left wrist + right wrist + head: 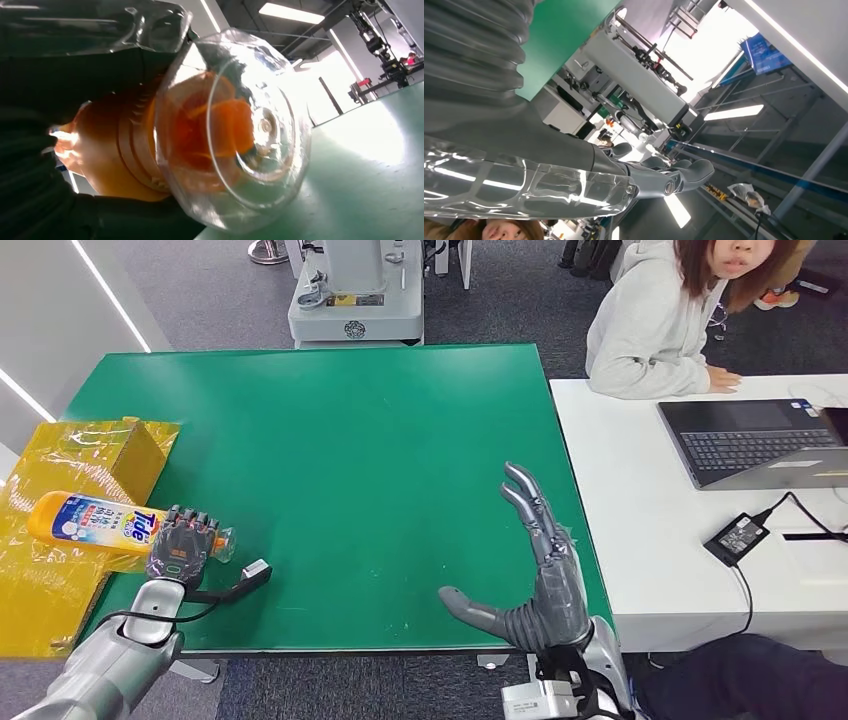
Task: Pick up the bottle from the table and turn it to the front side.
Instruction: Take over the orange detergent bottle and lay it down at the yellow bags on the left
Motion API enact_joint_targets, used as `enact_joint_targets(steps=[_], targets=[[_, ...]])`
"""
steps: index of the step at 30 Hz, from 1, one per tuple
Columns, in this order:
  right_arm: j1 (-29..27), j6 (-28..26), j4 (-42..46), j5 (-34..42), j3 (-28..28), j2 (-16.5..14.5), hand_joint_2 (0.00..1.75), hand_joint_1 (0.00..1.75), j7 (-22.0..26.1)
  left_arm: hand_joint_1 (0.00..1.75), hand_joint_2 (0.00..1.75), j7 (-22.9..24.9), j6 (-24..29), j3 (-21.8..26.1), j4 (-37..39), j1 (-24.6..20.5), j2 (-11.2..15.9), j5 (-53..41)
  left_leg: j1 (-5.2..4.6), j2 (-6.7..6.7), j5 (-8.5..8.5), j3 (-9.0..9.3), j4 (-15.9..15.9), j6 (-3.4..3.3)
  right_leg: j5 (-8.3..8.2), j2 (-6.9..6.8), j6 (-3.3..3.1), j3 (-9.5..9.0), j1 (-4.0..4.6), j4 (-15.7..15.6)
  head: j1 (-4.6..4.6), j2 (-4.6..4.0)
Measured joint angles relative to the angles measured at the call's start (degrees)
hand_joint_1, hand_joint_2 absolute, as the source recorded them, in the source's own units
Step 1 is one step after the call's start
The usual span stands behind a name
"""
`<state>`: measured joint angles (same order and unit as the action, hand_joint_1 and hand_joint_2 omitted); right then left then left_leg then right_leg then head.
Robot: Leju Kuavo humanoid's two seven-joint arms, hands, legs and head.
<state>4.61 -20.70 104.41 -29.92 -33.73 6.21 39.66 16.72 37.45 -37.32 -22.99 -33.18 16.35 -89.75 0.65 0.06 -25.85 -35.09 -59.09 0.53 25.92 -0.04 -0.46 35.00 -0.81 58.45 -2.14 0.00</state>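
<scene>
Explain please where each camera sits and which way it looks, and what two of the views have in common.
Head view: high on the body, looking down at the green table; left hand grips the bottle, right hand open.
Left wrist view: behind the left hand, looking along the bottle's clear cap over the table.
Right wrist view: behind the right hand, looking up toward the ceiling.
Shared: head and left wrist views both show the bottle and table.

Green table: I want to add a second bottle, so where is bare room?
The green table is bare across its middle and far side, between the yellow box and the white desk. The near-left corner is crowded: the left hand grips the bottle there.
</scene>
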Motion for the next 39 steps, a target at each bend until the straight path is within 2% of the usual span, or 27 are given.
enact_joint_targets(steps=[2,3,10,15,18,23,28,33,35,37,39], targets=[[0.1,0.6,0.2,-0.5,-0.4,0.0,1.75,0.0,-0.6,0.08,1.75,-1.1,-0.3,0.2,0.6,-0.5,-0.2,0.1,0.0,-0.01,0.0,0.0,0.0,0.0,0.0,-0.01,0.0,0.0,0.0,0.0,0.0,0.0],[0.2,1.0,0.3,-0.6,-0.6,0.0,1.75,0.0,-1.0,0.0,1.75,-1.7,-0.3,0.4,0.9,-0.8,-0.4,0.1,0.0,-0.01,0.0,0.0,0.0,0.0,0.0,-0.01,0.0,0.0,0.0,0.0,-0.01,0.0],[2.2,5.5,1.2,1.4,-1.3,-0.5,1.75,0.0,-3.1,0.0,1.75,-5.4,-2.6,4.4,2.7,-3.1,-1.6,2.9,0.0,0.0,0.01,0.02,0.0,0.0,-0.02,-0.01,-0.01,-0.04,0.0,0.0,0.01,0.0],[3.1,5.7,1.3,1.7,-1.4,-1.1,1.75,0.0,-3.7,0.0,1.75,-7.9,-2.9,8.4,3.4,-3.4,-1.6,6.1,0.0,0.01,0.01,0.03,0.0,0.01,-0.02,0.0,-0.01,-0.04,0.0,0.0,0.01,0.0],[3.7,6.2,0.9,4.5,-0.3,-1.6,1.75,0.0,-3.8,0.0,1.75,-8.9,-2.6,11.1,3.8,-3.2,-1.5,7.6,0.01,0.01,0.01,0.04,0.0,0.01,-0.01,0.0,-0.02,-0.04,0.0,0.1,0.01,0.0],[3.0,6.6,-0.7,7.6,2.3,-1.7,1.75,0.0,-1.6,0.0,1.75,-9.6,-1.5,14.8,4.1,-2.2,-0.9,8.8,0.0,0.0,0.01,0.04,0.0,0.01,-0.01,-0.01,-0.02,-0.05,0.0,0.0,0.01,0.0],[0.8,4.3,-2.7,8.8,3.5,-1.6,1.75,0.0,0.0,0.0,1.75,-12.1,1.0,17.8,4.1,-0.8,-0.9,11.6,0.0,0.01,0.0,0.04,0.0,0.01,0.0,0.0,-0.02,-0.04,0.0,0.0,0.01,0.0],[-0.2,1.4,-4.5,9.5,3.5,-1.4,1.75,0.0,0.1,0.0,1.75,-18.8,2.8,23.6,2.3,1.6,-2.3,15.9,-0.01,0.0,0.0,0.05,0.0,0.01,0.02,-0.02,-0.01,-0.04,-0.01,0.0,0.0,0.0],[-0.5,1.2,-5.0,9.2,3.5,-1.4,1.75,0.0,0.2,0.0,1.75,-23.7,2.9,26.7,0.0,3.1,-3.5,17.6,-0.01,0.0,0.0,0.05,0.0,0.0,0.02,-0.03,-0.01,-0.04,-0.02,0.0,0.0,0.0],[-1.1,0.9,-5.4,8.9,3.5,-1.4,1.75,0.0,0.3,0.0,1.75,-32.7,2.9,31.5,-4.1,5.5,-5.8,19.9,-0.02,0.0,0.0,0.04,0.0,0.0,0.01,-0.02,-0.01,-0.04,-0.03,0.0,0.0,0.0],[-1.8,0.5,-5.6,9.0,3.5,-1.5,1.75,0.0,0.3,0.0,1.75,-44.2,2.9,38.0,-9.9,8.3,-9.6,22.4,-0.05,0.0,-0.02,0.03,0.0,-0.02,0.01,-0.01,0.0,-0.04,-0.06,0.0,0.01,0.0]])
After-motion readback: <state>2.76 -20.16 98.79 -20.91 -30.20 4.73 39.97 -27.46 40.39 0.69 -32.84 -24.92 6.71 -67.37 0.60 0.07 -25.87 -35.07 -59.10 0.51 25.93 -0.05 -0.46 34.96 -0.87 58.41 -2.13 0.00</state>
